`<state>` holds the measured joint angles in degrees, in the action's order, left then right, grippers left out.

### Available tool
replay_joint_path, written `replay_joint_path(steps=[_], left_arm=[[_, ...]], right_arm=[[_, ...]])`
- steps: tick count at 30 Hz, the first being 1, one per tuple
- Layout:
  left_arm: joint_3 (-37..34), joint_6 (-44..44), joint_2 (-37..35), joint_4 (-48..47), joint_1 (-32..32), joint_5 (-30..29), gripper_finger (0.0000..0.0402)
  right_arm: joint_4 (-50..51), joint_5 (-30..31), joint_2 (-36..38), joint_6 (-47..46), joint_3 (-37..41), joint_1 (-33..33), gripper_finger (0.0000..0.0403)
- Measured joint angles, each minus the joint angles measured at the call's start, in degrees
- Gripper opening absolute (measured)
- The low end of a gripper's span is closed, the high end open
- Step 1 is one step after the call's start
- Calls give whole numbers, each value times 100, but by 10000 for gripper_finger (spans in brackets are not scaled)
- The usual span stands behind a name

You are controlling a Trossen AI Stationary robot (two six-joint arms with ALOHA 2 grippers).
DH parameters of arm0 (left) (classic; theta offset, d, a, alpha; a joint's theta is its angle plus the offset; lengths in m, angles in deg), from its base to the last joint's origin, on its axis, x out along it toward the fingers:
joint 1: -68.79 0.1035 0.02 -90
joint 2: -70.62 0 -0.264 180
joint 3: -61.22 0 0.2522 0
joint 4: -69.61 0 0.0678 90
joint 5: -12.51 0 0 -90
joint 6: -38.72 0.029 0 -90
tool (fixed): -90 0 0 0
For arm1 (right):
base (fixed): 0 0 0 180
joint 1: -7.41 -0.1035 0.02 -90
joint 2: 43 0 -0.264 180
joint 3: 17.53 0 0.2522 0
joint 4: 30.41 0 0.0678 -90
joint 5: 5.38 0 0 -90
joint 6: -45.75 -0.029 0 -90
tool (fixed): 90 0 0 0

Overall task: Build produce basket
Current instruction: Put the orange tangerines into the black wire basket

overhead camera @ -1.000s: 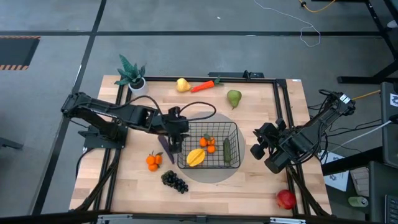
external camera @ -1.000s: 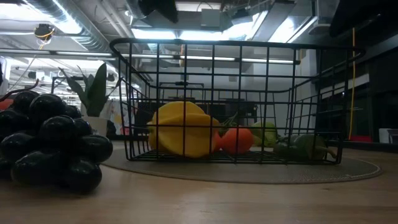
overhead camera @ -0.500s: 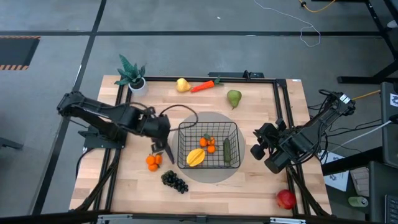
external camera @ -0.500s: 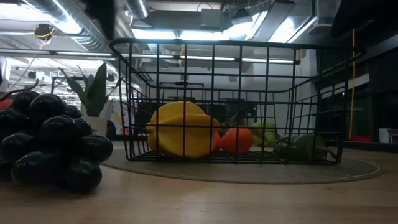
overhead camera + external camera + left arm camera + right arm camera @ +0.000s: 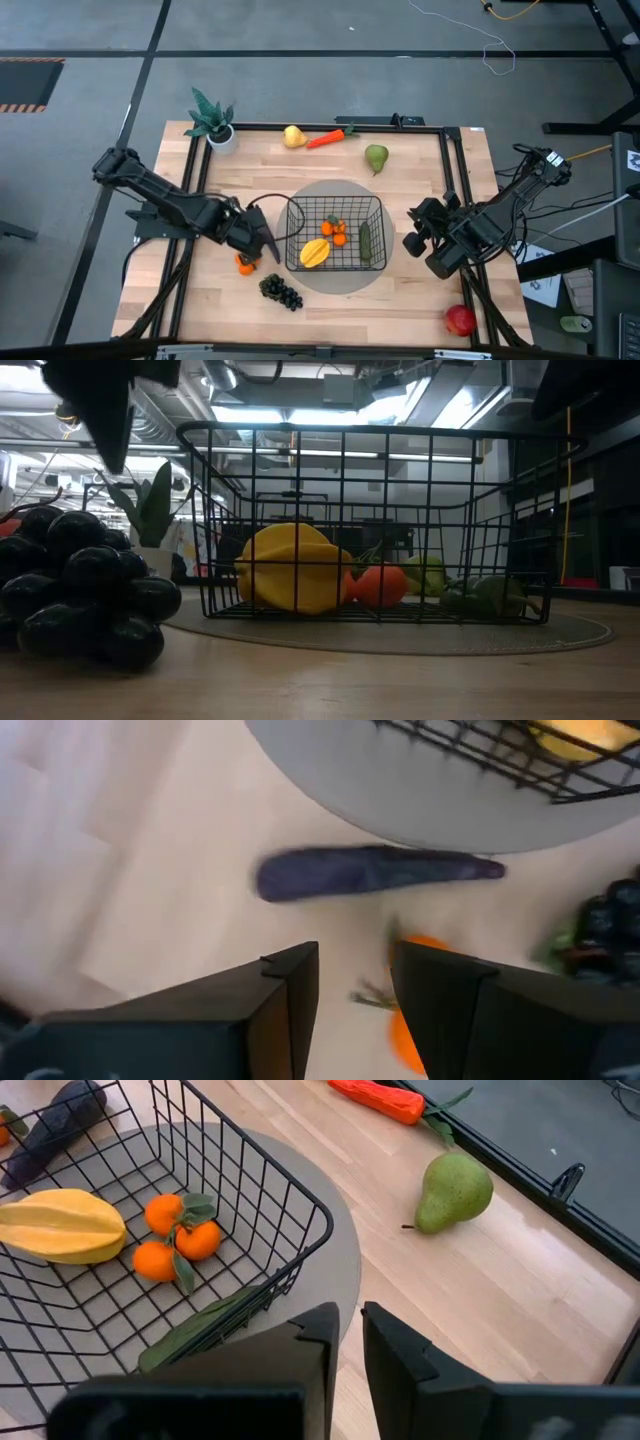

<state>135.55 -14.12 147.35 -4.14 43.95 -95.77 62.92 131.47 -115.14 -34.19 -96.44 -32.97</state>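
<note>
The black wire basket [image 5: 335, 201] stands on a round grey mat at the table's middle. In it lie a yellow star fruit [image 5: 315, 252], small oranges [image 5: 336, 232] and a green cucumber [image 5: 365, 243]. My left gripper [image 5: 355, 970] hovers open left of the basket, above a second bunch of oranges [image 5: 245, 264]. The purple eggplant [image 5: 380, 875] lies on the wood beside the mat, just beyond the fingers. Dark grapes [image 5: 282, 291] lie nearer the front edge. My right gripper [image 5: 350, 1330] waits slightly open to the right of the basket, above the table.
A yellow pear [image 5: 293, 136], a carrot [image 5: 327, 138] and a green pear [image 5: 376, 158] lie near the far edge. A potted plant [image 5: 213, 120] stands at the far left corner, and a red apple [image 5: 460, 320] lies at the near right corner.
My left gripper has gone from over the basket's left rim toward the table's left and near edges and down, over the oranges, rolling as it went. Its fingers have stayed apart. My right arm has kept still.
</note>
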Motion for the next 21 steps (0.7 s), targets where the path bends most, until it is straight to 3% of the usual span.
replay_joint_path(steps=[8,21], left_arm=[[-658,-1755,2,362,-155,294,114],[-963,-2217,51,802,-183,453,114]], right_arm=[[-22,-22,0,245,0,2,43],[-22,-66,0,400,0,0,43]])
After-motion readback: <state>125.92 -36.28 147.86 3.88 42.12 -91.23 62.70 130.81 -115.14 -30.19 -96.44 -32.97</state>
